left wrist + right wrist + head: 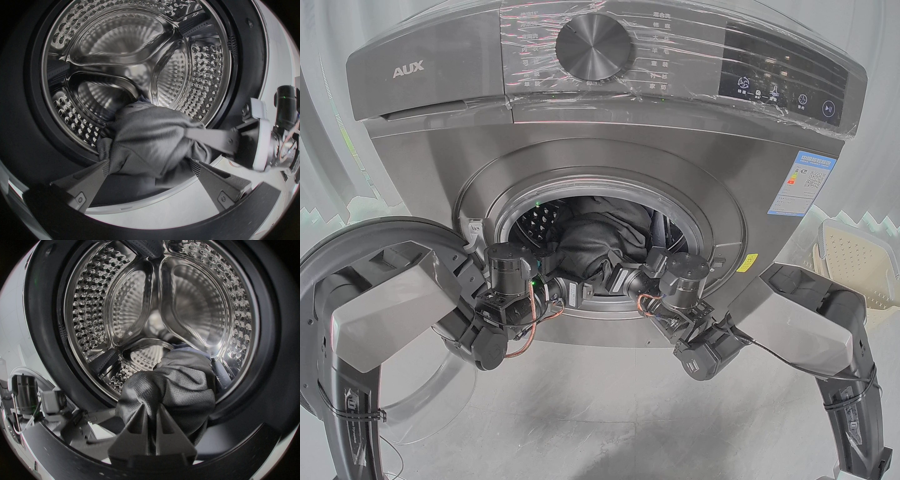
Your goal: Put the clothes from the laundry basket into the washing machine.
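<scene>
A dark grey garment (599, 240) bulges in the mouth of the washing machine (600, 156), resting on the lower lip of the drum (125, 47). My right gripper (152, 424) is shut on a fold of this garment (175, 383) at the door opening. My left gripper (150, 170) stands open just beside it, its two fingers (90, 179) spread wide on either side of the cloth (150, 137) without pinching it. In the head view both grippers, the left (575, 284) and the right (615, 275), meet at the bottom of the opening. A bit of bluish cloth (187, 347) lies behind the garment.
The round door (369, 294) hangs swung out on the left, close to my left arm. A cream laundry basket (856, 269) stands to the right of the machine, behind my right arm. Grey floor (600, 400) lies in front.
</scene>
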You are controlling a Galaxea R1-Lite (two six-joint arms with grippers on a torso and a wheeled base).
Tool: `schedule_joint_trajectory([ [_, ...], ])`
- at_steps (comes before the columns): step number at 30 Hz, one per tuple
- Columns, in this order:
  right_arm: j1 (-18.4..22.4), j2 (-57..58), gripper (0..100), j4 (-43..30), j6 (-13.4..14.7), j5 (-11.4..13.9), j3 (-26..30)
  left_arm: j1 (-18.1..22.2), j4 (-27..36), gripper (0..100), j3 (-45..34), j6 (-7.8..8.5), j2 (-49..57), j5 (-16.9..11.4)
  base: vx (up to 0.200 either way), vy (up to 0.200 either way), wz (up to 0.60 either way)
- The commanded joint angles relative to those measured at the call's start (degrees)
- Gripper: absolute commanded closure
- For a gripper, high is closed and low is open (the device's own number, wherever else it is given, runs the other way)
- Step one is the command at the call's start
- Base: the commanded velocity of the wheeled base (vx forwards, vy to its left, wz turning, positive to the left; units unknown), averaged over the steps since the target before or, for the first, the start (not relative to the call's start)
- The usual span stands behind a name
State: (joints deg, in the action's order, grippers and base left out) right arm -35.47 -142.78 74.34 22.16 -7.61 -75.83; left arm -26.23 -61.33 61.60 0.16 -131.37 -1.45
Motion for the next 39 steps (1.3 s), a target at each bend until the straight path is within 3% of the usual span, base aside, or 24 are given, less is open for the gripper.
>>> schedule_joint_trajectory([
  [1,1.0,-0.9,100,0.1,0.1,-0.6,-4.1,-0.7,0.0,0,-3.5,0.19,2.6,-0.4,0.000,0.000,0.00],
  [8,1.2,-2.2,100,-0.2,0.0,-1.7,-9.5,-1.2,-0.6,0,-7.2,0.19,3.5,-2.2,0.000,0.000,0.00],
  [13,1.2,-2.1,100,-0.3,0.0,-1.7,-9.4,-1.1,-1.4,0,-7.1,0.11,3.3,-2.2,0.000,0.000,0.00],
  [14,1.1,-2.1,0,-0.3,0.0,-1.7,-9.2,-1.1,-1.4,0,-7.0,0.11,3.3,-2.2,0.000,0.000,0.00],
  [20,0.4,-1.1,0,1.1,-0.1,-1.1,-6.2,-0.6,-1.7,0,-6.3,-0.07,3.1,-2.2,0.000,0.000,0.00],
  [25,-1.3,4.6,0,2.3,-0.6,0.8,5.4,-0.2,-3.1,0,-5.3,-0.33,2.5,-1.5,0.000,0.000,0.00],
  [29,-1.9,7.1,0,3.7,-1.6,0.9,10.1,-0.2,-3.1,0,-5.3,-0.33,2.5,-1.5,0.000,0.000,0.00],
  [30,-2.1,9.1,0,6.3,-3.7,1.0,14.7,-0.2,-3.6,0,-5.4,-0.42,2.6,-1.5,0.000,0.000,0.00],
  [32,-2.1,10.9,0,8.5,-4.9,1.1,18.4,-0.2,-4.3,0,-5.5,-0.60,2.7,-1.6,0.000,0.000,0.00],
  [33,-2.1,10.9,0,8.5,-4.9,1.1,18.4,-0.2,-4.3,0,-5.5,-0.60,2.7,-1.6,0.000,0.000,0.00],
  [39,-2.1,18.4,0,11.4,-5.2,3.0,30.3,-0.7,-5.9,0,-5.3,-0.86,2.0,-1.6,0.000,0.000,0.00],
])
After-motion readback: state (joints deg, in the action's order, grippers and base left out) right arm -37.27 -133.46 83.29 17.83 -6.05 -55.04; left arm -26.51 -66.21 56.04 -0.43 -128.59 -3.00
